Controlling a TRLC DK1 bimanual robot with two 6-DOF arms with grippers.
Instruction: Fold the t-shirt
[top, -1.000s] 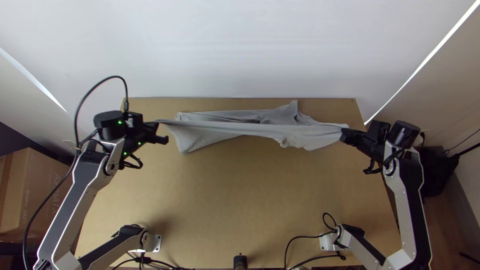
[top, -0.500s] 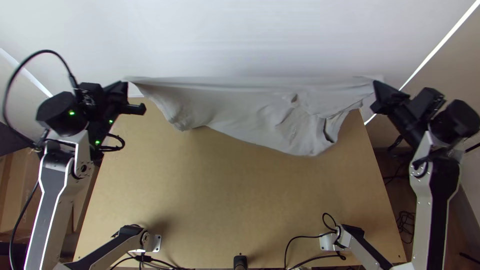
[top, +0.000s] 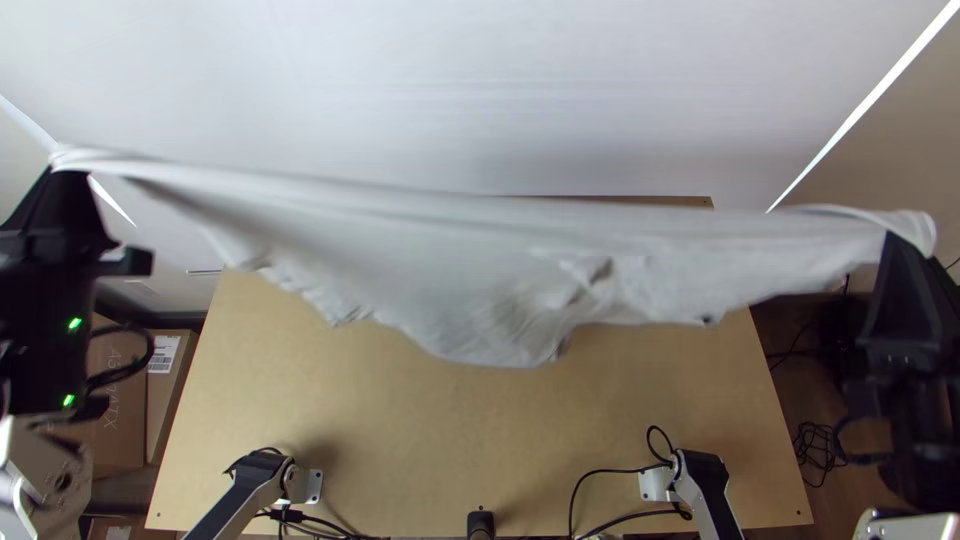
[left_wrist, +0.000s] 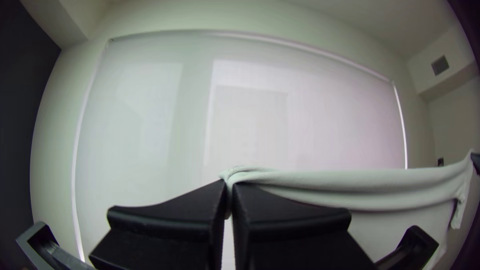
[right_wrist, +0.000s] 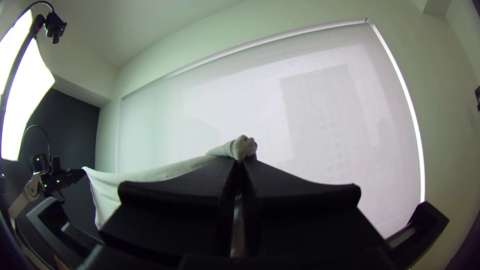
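The light grey t-shirt (top: 440, 260) hangs above the table, its upper edge stretched between the two grippers and its lower part drooping in creases. At the top view's left edge my left gripper (top: 68, 175) is shut on one end of that edge. My right gripper (top: 908, 240), near the right edge, holds the opposite end. In the left wrist view the left gripper (left_wrist: 230, 187) pinches the cloth (left_wrist: 320, 185) between its fingertips. The right wrist view has the right gripper (right_wrist: 242, 162) shut on a bunched bit of the cloth (right_wrist: 165, 171).
Below the shirt lies the wooden table (top: 470, 430). A small black device (top: 481, 524) and cables (top: 610, 512) are at its near edge. Cardboard boxes (top: 120, 400) stand on the left, and a pale wall (top: 480, 90) rises behind the table.
Both grippers have moved outward and up, closer to the top camera, the shirt still in them. The shirt has come off the table, and its upper edge spans wider.
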